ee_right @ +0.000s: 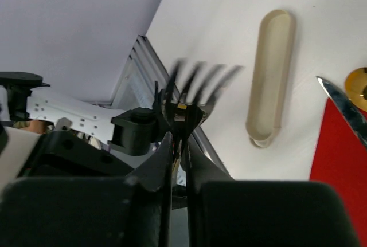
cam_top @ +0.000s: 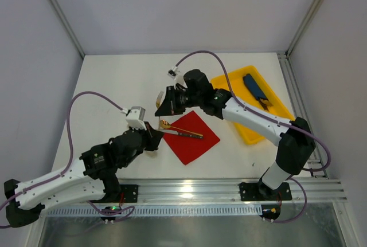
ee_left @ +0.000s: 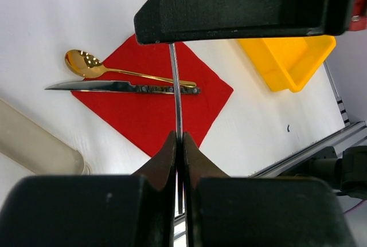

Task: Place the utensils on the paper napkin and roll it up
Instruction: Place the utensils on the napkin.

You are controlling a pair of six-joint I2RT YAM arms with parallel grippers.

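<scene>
1. Left claw [ee_left: 179, 139]: pinched fully together on a thin silver strip. This is the fork handle seen edge-on, and it runs up under the right claw.
2. Fork [ee_right: 200, 81]: slim shiny metal with four tines, blurred in the right wrist view. It is up off the table, held between the two claws, just left of the napkin's far corner.
3. Right claw [ee_right: 180, 138]: narrow, with its fingers nipped on the fork's neck just below the tines.
4. Beige sleeve [ee_right: 269, 75]: a pale rounded oblong lying flat on the table, left of the napkin and not touching it.
5. Spoon [ee_left: 80, 62]: gold and glossy. Its handle lies across the napkin and its bowl hangs past the left corner onto the table.
6. Knife [ee_left: 86, 85]: silver blade with a dark studded handle. It lies just beside the spoon, roughly parallel, with its tip also off the napkin.
7. Napkin [cam_top: 192, 146]: a bright red square, flat and unrolled, sitting diamond-wise at mid-table.
8. Tray [cam_top: 275, 109]: yellow plastic, to the right of the napkin and apart from it. A flat dark-blue item [cam_top: 252, 85] lies inside.
9. Table [cam_top: 114, 81]: plain white, with an aluminium rail [cam_top: 200, 189] along the near edge.
10. Room: grey walls on three sides, with metal frame posts at the far corners.
</scene>
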